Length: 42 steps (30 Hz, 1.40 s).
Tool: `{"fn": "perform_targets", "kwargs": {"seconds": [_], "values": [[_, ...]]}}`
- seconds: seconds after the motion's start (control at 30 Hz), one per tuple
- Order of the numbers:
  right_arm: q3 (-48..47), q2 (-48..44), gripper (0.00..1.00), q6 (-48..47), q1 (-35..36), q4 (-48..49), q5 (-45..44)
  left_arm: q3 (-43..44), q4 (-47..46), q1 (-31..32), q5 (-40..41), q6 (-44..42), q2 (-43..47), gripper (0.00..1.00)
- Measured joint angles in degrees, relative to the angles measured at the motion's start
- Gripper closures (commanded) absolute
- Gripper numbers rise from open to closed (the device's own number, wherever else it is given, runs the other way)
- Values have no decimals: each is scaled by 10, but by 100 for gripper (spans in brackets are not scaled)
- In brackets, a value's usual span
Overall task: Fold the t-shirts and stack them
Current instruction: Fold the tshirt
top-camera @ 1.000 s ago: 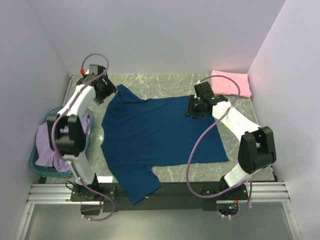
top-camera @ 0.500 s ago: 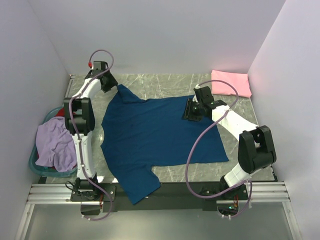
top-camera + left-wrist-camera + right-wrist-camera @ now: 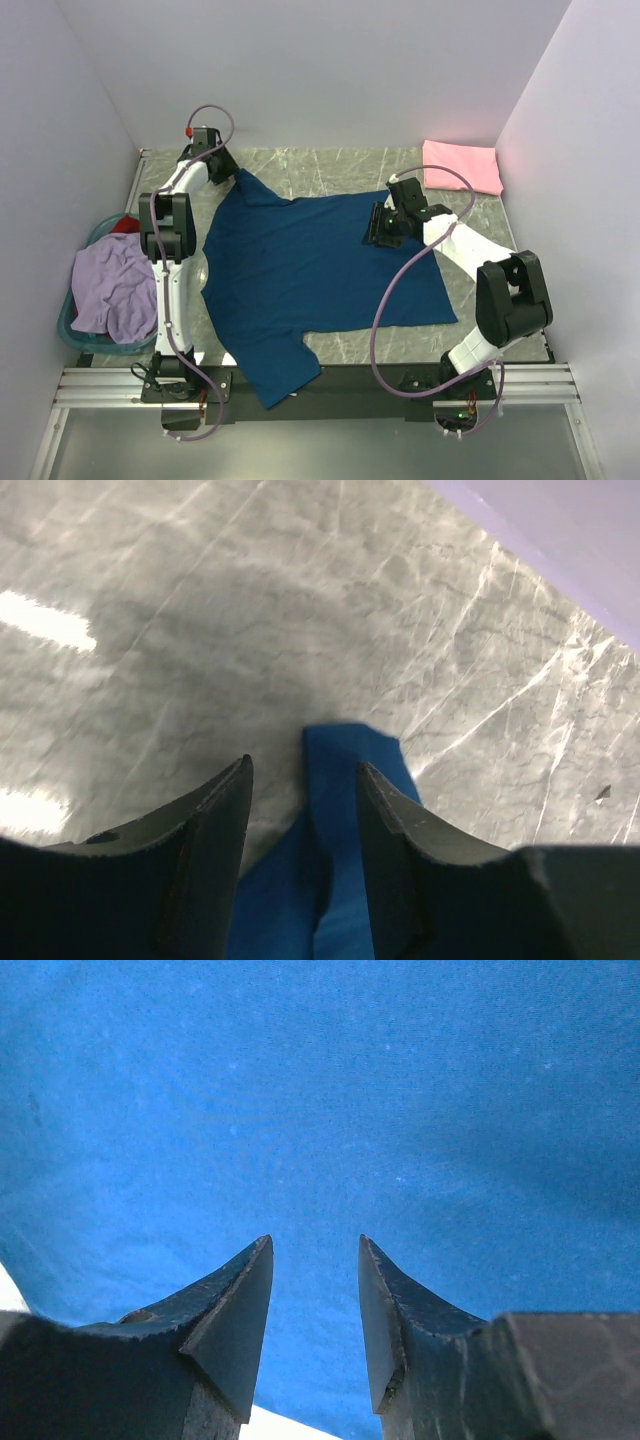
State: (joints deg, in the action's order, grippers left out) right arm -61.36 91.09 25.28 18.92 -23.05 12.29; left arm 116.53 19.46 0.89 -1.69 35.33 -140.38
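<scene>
A navy blue t-shirt (image 3: 310, 270) lies spread flat on the marble table, one sleeve hanging over the near edge. My left gripper (image 3: 228, 172) is at the far left sleeve tip. In the left wrist view its jaws (image 3: 303, 765) stand partly apart astride that sleeve (image 3: 350, 770), with table showing beside the cloth. My right gripper (image 3: 378, 225) hovers at the shirt's far right edge, open, its jaws (image 3: 315, 1240) over flat blue cloth (image 3: 330, 1090) with nothing between them. A folded pink t-shirt (image 3: 462, 166) lies at the back right. A lavender t-shirt (image 3: 112, 290) and a red one (image 3: 122, 222) are in the basket.
The teal plastic basket (image 3: 70, 325) stands on the table's left side. Walls close in at the back and on both sides. Bare marble (image 3: 330, 165) shows behind the navy shirt and near the front right (image 3: 390, 345).
My left arm has stretched further back, bringing its gripper onto the sleeve tip, and its jaws have narrowed. The right gripper has edged slightly left. The shirt lies as before.
</scene>
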Motion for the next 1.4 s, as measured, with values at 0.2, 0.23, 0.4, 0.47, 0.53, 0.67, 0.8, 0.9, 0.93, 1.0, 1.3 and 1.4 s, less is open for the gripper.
{"fn": "perform_targets", "kwargs": {"seconds": [0.2, 0.23, 0.4, 0.47, 0.53, 0.67, 0.8, 0.9, 0.93, 1.0, 1.3, 1.4], "values": [[4, 0, 53, 0, 0, 2, 2, 31, -8, 0, -24, 3, -26, 55], [6, 0, 53, 0, 0, 3, 2, 35, -10, 0, -29, 3, -30, 57], [8, 0, 53, 0, 0, 4, 2, 37, -22, -1, -45, 9, -37, 71], [8, 0, 53, 0, 0, 4, 2, 37, -25, -1, -50, 12, -40, 81], [8, 0, 53, 0, 0, 5, 2, 37, -24, -1, -52, 15, -40, 89], [3, 3, 53, 4, 0, 4, -7, 31, -29, -1, -56, 14, -40, 99], [-27, 26, 53, 11, -10, 5, -19, 16, -38, -1, -56, 14, -31, 99], [-58, 48, 53, 17, -28, 5, -37, 7, -30, -1, -51, 14, -21, 99], [-71, 56, 53, 19, -37, 5, -45, 4, -24, -1, -49, 15, -17, 99], [-96, 71, 53, 21, -57, 4, -58, -4, -13, -1, -46, 16, -6, 99], [-216, 153, 55, 19, -139, -7, -100, -29, 6, -1, -45, 21, 86, 99], [-276, 207, 55, 8, -155, -23, -104, -29, 10, -1, -45, 22, 113, 99]]}}
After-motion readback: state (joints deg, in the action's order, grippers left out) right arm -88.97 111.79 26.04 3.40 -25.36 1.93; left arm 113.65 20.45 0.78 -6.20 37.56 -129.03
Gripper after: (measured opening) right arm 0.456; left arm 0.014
